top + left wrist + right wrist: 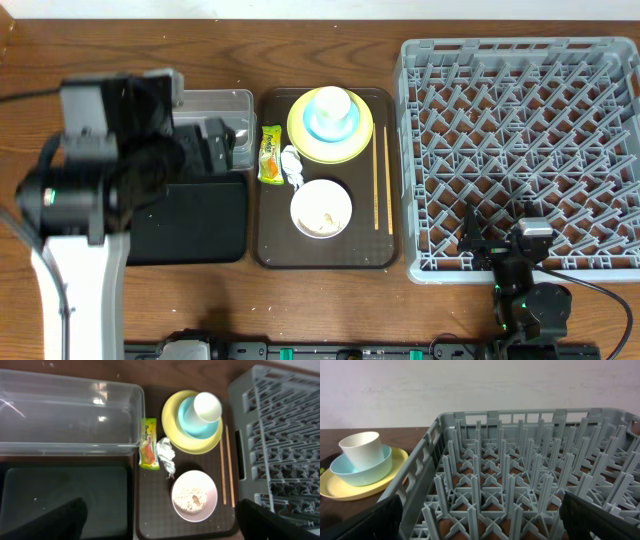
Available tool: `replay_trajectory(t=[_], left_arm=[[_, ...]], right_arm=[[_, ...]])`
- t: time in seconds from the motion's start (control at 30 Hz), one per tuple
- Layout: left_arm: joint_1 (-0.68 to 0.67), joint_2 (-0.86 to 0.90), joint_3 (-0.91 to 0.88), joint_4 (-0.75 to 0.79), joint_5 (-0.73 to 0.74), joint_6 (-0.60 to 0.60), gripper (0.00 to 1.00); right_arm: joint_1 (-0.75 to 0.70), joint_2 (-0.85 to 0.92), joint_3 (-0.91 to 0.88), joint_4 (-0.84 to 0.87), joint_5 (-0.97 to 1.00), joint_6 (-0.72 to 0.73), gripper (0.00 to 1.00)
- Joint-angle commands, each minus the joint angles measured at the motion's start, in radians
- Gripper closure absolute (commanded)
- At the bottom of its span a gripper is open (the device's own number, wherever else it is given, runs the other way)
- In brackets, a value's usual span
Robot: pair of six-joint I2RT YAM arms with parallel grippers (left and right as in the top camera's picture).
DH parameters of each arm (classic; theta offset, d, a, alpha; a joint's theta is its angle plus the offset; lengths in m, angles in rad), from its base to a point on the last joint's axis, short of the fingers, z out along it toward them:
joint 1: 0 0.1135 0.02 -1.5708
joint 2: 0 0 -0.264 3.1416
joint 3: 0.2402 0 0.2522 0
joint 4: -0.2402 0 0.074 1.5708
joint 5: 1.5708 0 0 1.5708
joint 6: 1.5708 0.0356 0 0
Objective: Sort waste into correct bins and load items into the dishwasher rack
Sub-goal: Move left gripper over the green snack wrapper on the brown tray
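On the brown serving tray (325, 255) a white cup (331, 105) sits in a light blue bowl (192, 422) on a yellow plate (300, 135). A white bowl (321, 208) holds rice scraps (192, 498). Chopsticks (381, 180) lie along the tray's right side. The wrapper (270, 155) and tissue (292, 165) lie at its left. My left gripper (160, 520) hangs open high above the tray and the black bin (200, 225), holding nothing. The clear tub (70, 415) is empty. My right gripper (482, 520) stands open at the near edge of the grey rack (520, 45).
The left arm (100, 170) covers part of the clear tub and black tray in the overhead view. The rack's upright pegs (510, 485) fill the space in front of the right gripper. Bare wooden table (330, 310) lies in front of the trays.
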Motion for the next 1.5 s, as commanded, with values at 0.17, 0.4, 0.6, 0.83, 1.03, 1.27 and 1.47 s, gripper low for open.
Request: replay_trajectory(t=[0.17,0.4,0.6,0.83,1.03,1.27,1.47], left_arm=[[-0.028,0.112,-0.007,-0.065,0.003,-0.044,0.94],[-0.217,0.125,-0.105,0.005,-0.259,-0.179,0.94],[-0.353,0.145,-0.212,0.136,-0.385,-0.211,0.66],[-0.358,0.197,-0.265,0.255,-0.39,-0.245,0.61],[-0.372,0.287,-0.265,0.289,-0.383,-0.274,0.62],[-0.373,0.435,-0.265,0.346,-0.391,-0.274,0.68],[-0.374,0.53,-0.265,0.397,-0.391,-0.274,0.69]], right_arm=[[-0.009,-0.002,-0.001,-0.005,0.003,0.013,0.01],[-0.009,-0.002,-0.001,-0.004,0.003,0.013,0.01],[-0.009,-0.002,-0.001,-0.004,0.003,0.013,0.01],[-0.009,-0.002,-0.001,-0.004,0.003,0.013,0.01],[-0.009,-0.001,-0.001,-0.004,0.003,0.013,0.01],[-0.009,-0.001,-0.001,-0.005,0.003,0.013,0.01],[-0.009,-0.001,-0.001,-0.004,0.003,0.013,0.01]])
